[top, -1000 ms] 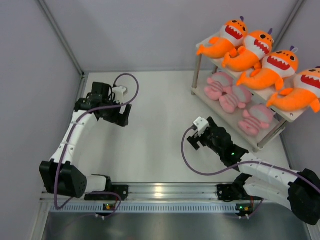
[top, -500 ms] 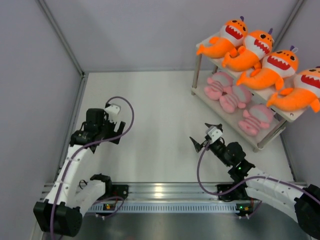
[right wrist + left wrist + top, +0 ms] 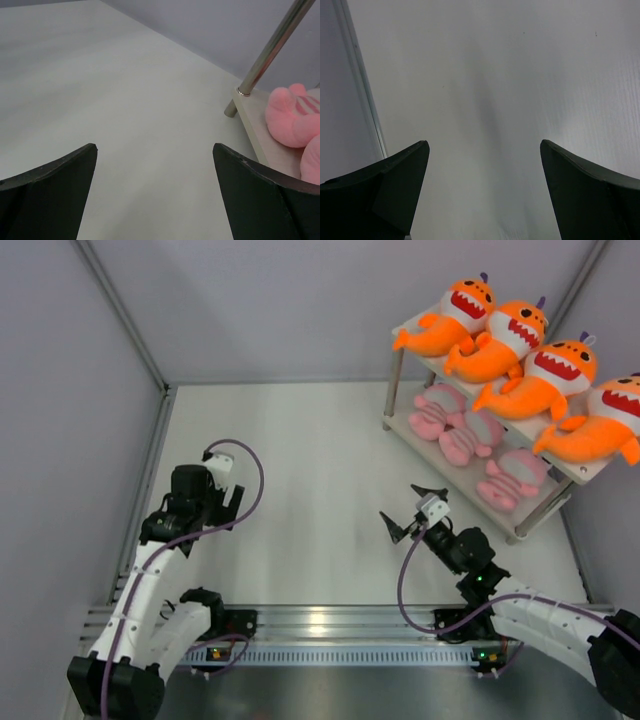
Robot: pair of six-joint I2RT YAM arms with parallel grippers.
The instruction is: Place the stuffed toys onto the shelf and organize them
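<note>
The shelf [image 3: 590, 472] stands at the back right. Four orange shark plush lie in a row on its top board, from the first [image 3: 460, 315] to the last [image 3: 600, 420]. Several pink striped plush [image 3: 470, 435] lie on the lower board. My left gripper [image 3: 230, 502] is open and empty over bare table at the left; in the left wrist view [image 3: 483, 145] only the table shows between its fingers. My right gripper [image 3: 407, 510] is open and empty, left of the shelf's near end. The right wrist view [image 3: 154, 147] shows the lower board [image 3: 260, 135] and a pink plush [image 3: 292, 115] at the right.
Grey walls enclose the white table [image 3: 300, 460] at the left, back and right. A silver shelf leg [image 3: 270, 50] stands ahead and right of my right gripper. A metal rail [image 3: 330, 620] with both arm bases runs along the near edge.
The left arm has drawn back slightly toward its base over the last second; the right gripper has only lifted a little in place. Both grippers stay open and empty. The toys have not moved.
</note>
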